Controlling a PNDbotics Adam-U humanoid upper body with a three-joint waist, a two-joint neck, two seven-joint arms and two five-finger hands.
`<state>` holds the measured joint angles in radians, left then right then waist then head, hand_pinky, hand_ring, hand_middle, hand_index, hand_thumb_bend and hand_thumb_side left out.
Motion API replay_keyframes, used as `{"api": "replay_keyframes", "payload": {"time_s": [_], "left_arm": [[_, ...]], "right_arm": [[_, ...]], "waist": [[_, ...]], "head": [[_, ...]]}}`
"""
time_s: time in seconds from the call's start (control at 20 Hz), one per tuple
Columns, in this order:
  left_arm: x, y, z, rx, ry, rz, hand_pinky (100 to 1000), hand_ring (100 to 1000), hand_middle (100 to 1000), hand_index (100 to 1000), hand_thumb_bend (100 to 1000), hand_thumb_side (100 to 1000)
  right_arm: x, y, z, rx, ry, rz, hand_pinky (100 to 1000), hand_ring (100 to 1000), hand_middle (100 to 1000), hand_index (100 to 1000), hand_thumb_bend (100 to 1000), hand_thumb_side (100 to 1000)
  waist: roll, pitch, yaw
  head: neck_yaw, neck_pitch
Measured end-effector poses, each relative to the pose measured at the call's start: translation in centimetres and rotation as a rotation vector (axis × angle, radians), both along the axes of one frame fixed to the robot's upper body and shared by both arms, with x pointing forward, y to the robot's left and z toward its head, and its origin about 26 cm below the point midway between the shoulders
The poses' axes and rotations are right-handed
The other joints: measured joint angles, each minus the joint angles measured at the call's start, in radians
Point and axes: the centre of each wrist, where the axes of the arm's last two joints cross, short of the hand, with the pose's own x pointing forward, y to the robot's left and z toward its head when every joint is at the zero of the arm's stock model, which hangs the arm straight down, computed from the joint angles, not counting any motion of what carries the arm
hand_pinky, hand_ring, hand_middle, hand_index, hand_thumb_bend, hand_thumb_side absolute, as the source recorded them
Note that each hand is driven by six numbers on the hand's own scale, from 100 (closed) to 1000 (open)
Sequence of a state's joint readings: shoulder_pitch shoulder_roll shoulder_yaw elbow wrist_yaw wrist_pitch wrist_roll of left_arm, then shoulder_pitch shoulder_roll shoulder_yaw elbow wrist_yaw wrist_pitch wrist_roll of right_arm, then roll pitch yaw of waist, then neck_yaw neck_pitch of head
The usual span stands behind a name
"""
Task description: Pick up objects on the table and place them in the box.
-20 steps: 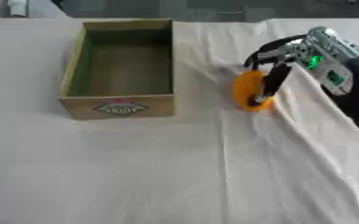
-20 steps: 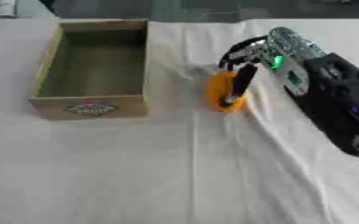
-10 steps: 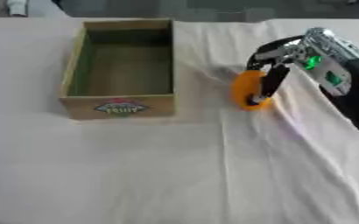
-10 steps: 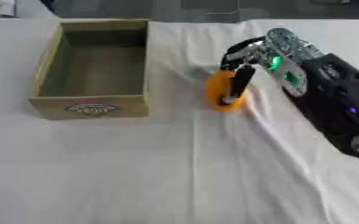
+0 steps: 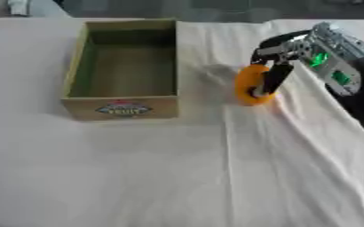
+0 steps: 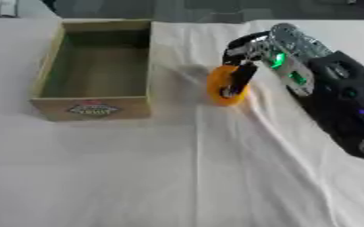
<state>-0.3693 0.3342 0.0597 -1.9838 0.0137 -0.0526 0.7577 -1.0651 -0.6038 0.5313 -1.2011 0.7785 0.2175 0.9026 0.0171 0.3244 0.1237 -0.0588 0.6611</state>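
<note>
An orange round object (image 5: 249, 85) is held just above the white cloth, right of the box. My right hand (image 5: 282, 55) comes in from the right and its dark fingers (image 5: 276, 79) are curled round the object's right side, pinching it. The open cardboard box (image 5: 124, 107) sits at the left centre with a label on its front wall; nothing shows inside it. My left hand shows in no view.
A white cloth (image 5: 177, 168) covers the table, with a raised fold running from the orange object toward the lower right. The table's far edge lies just behind the box.
The right hand and the orange object have shifted slightly toward the box and lifted a little; the box stays put.
</note>
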Motion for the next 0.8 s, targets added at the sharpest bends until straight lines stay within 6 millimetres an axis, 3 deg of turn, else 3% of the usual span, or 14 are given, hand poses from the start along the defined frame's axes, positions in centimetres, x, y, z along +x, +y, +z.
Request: {"api": "replay_keyframes", "payload": {"time_s": [0.3, 0.35, 0.5, 0.65, 0.8], "left_arm": [[0.0, 0.0, 0.0, 0.001, 0.000, -0.001, 666, 696, 656, 878, 100, 898], [0.0, 0.0, 0.0, 0.001, 0.000, -0.001, 666, 696, 656, 878, 100, 898], [0.0, 0.0, 0.0, 0.001, 0.000, -0.001, 666, 696, 654, 879, 100, 896], [0.0, 0.0, 0.0, 0.001, 0.000, -0.001, 666, 696, 654, 879, 100, 899], [0.0, 0.0, 0.0, 0.001, 0.000, -0.002, 665, 696, 653, 879, 100, 901]], "right_arm": [[-0.3, 0.3, 0.3, 0.042, 0.007, 0.009, 791, 868, 529, 605, 100, 199], [-0.4, 0.3, 0.5, 0.049, 0.006, 0.009, 788, 862, 525, 601, 100, 203], [-0.7, 0.5, 0.9, 0.067, -0.005, 0.004, 787, 858, 535, 612, 100, 361], [-1.1, 0.7, 1.4, 0.078, -0.025, 0.003, 793, 860, 555, 631, 100, 398], [-1.5, 0.9, 2.0, 0.086, -0.045, 0.003, 787, 851, 541, 615, 100, 379]], "waist": [[0.000, 0.000, 0.000], [0.000, 0.000, 0.000], [0.000, -0.005, 0.000], [0.000, -0.009, -0.001], [0.000, -0.011, -0.001]], "head": [[0.000, 0.000], [0.000, -0.001], [0.000, -0.003], [0.001, -0.003], [0.001, -0.004]]}}
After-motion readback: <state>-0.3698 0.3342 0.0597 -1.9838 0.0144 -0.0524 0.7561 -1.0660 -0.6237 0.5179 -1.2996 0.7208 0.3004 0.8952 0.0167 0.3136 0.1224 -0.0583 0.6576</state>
